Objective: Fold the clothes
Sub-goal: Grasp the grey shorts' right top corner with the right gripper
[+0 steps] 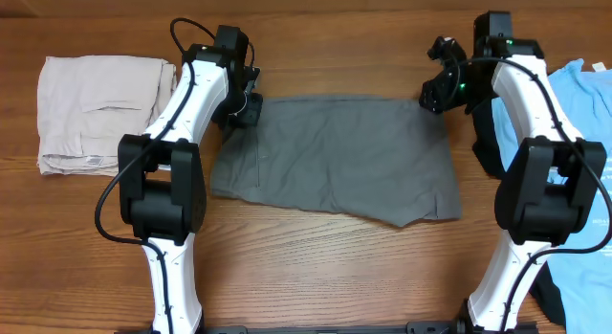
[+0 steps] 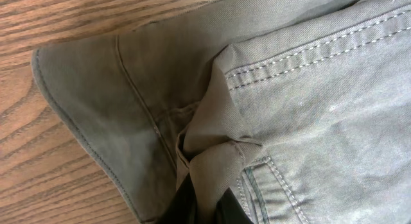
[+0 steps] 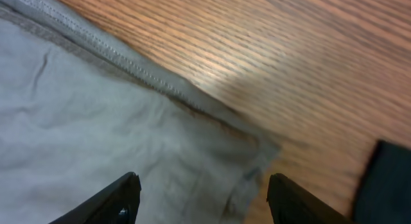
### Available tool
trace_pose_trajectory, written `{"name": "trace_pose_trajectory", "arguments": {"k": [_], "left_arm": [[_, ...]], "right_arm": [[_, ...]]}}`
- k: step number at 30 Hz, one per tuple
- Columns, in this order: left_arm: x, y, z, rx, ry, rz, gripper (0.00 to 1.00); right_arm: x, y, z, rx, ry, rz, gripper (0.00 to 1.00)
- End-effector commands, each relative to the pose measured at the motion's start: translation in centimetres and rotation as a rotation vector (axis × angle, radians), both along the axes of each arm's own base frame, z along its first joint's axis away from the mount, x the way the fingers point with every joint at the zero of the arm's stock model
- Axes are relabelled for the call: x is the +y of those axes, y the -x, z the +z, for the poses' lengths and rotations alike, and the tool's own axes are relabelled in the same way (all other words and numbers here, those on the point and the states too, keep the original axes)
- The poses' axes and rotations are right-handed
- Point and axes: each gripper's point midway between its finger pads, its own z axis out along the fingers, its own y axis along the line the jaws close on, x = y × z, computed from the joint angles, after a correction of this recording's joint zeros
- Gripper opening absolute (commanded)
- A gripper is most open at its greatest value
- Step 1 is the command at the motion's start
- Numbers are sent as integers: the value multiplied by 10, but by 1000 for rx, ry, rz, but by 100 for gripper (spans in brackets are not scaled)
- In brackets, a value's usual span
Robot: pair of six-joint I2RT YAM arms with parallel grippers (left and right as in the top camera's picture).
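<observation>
Right now the grey shorts lie spread flat across the middle of the bench. At their far left corner the left fingers are pinched on a bunched fold of the cloth, just beside a double-stitched seam, and the hem curls away onto the wood. At the far right corner the right fingers stand spread wide above the stitched edge, gripping nothing.

The shorts look like light, limp woven cloth. They should drape and sag between two holds rather than keep any shape, and a loose pinch in the flat of the fabric would likely gather only one layer. The hems and seams are thicker and firmer, so the stitched corner under the right fingers seems the best place to grip, matching the hold on the left so the edge lifts evenly.

Folded beige shorts sit well apart to the left. A light-blue T-shirt and a black garment lie near the right corner and could snag.
</observation>
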Motion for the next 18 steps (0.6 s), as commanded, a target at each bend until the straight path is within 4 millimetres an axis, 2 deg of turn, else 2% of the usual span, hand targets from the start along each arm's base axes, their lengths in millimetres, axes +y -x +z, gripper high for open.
{"name": "trace_pose_trajectory", "arguments": {"k": [1, 5, 10, 18], "left_arm": [[2, 0, 10, -21, -6, 14, 8], [2, 0, 10, -21, -9, 15, 8], [2, 0, 10, -21, -9, 15, 8], [2, -2, 10, -31, -7, 15, 8]], "right_arm": [[9, -2, -11, -29, -37, 47, 68], [11, -11, -13, -83, -49, 65, 69], [11, -20, -12, -128, -42, 76, 75], [14, -15, -33, -113, -59, 80, 70]]}}
